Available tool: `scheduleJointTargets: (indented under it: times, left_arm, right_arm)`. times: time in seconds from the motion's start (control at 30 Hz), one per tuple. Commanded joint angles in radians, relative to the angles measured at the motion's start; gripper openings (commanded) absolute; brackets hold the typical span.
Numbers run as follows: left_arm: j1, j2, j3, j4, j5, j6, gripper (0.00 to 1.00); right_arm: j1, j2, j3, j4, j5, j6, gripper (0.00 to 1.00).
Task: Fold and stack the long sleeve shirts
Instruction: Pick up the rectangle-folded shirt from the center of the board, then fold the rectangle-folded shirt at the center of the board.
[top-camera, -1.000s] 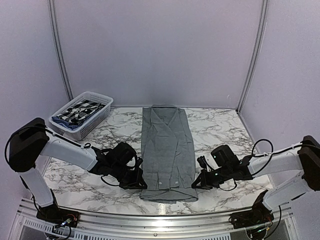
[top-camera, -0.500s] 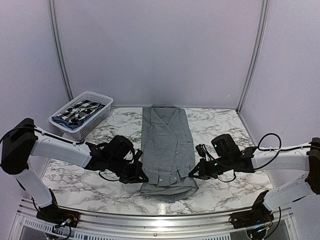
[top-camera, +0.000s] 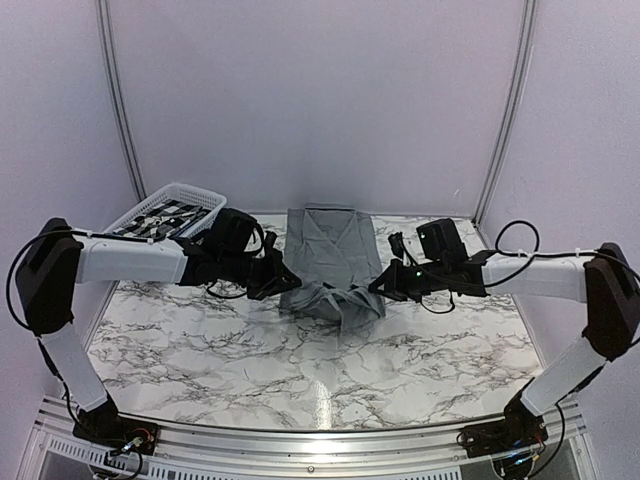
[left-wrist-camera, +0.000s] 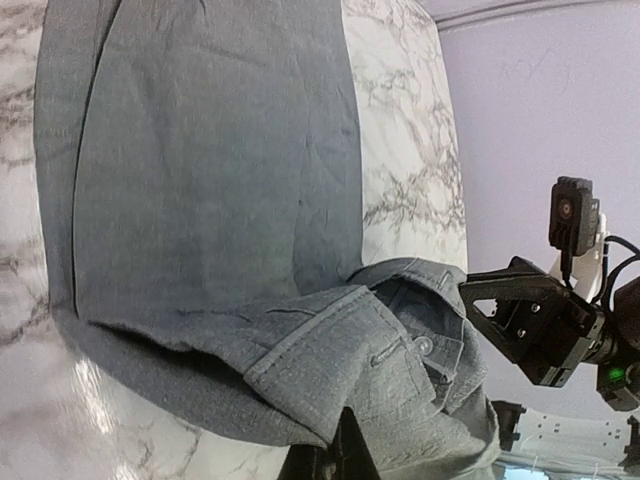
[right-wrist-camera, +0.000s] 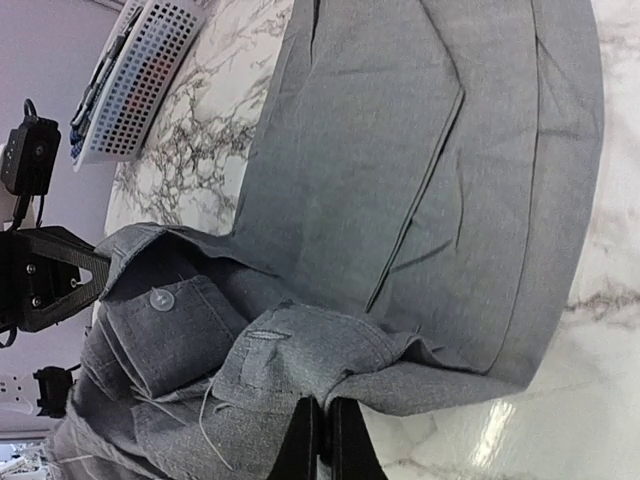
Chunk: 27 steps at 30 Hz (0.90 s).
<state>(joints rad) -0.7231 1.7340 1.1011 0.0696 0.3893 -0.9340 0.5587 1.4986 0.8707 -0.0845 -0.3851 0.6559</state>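
Note:
A plain grey long sleeve shirt (top-camera: 330, 245) lies lengthwise on the marble table, folded into a narrow strip. Its near end (top-camera: 335, 300) is raised off the table and doubled back over the rest. My left gripper (top-camera: 285, 284) is shut on the left corner of that raised end, and its fingers (left-wrist-camera: 345, 452) pinch the hem beside a cuff with a button (left-wrist-camera: 424, 345). My right gripper (top-camera: 376, 286) is shut on the right corner, where its fingertips (right-wrist-camera: 322, 432) clamp the grey cloth (right-wrist-camera: 420, 160). The part of the shirt under the raised fold is hidden.
A white mesh basket (top-camera: 205, 200) stands at the far left and holds a dark checked garment (top-camera: 165, 212); the right wrist view shows the basket (right-wrist-camera: 140, 70) too. Purple walls close the table at the back and sides. Each wrist view shows the opposite arm (left-wrist-camera: 540, 320) (right-wrist-camera: 40, 270).
Both grippers have lifted the shirt's near end from the front of the table and carried it toward the back, doubling the shirt over itself. Both arms now reach out further.

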Motion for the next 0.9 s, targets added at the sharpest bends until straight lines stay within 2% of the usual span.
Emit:
scheduleJointTargets:
  times: [0.0, 0.2, 0.4, 0.63, 0.87]
  left_arm:
    - [0.079, 0.128, 0.14, 0.018, 0.015, 0.014, 0.0]
    - [0.129, 0.357, 0.31, 0.048, 0.028, 0.012, 0.0]
    - [0.148, 0.463, 0.341, 0.114, 0.016, -0.013, 0.0]
    - [0.141, 0.469, 0.297, 0.118, 0.035, -0.019, 0.0]
    - [0.087, 0.349, 0.101, 0.13, -0.006, -0.046, 0.0]
  right_arm:
    - [-0.067, 0.148, 0.124, 0.12, -0.027, -0.024, 0.0]
    - [-0.121, 0.402, 0.304, 0.175, -0.027, -0.023, 0.0]
    - [-0.159, 0.6, 0.39, 0.225, -0.074, 0.003, 0.0]
    - [-0.162, 0.584, 0.356, 0.213, -0.061, -0.004, 0.0]
    - [-0.16, 0.499, 0.199, 0.248, -0.103, 0.001, 0.0]
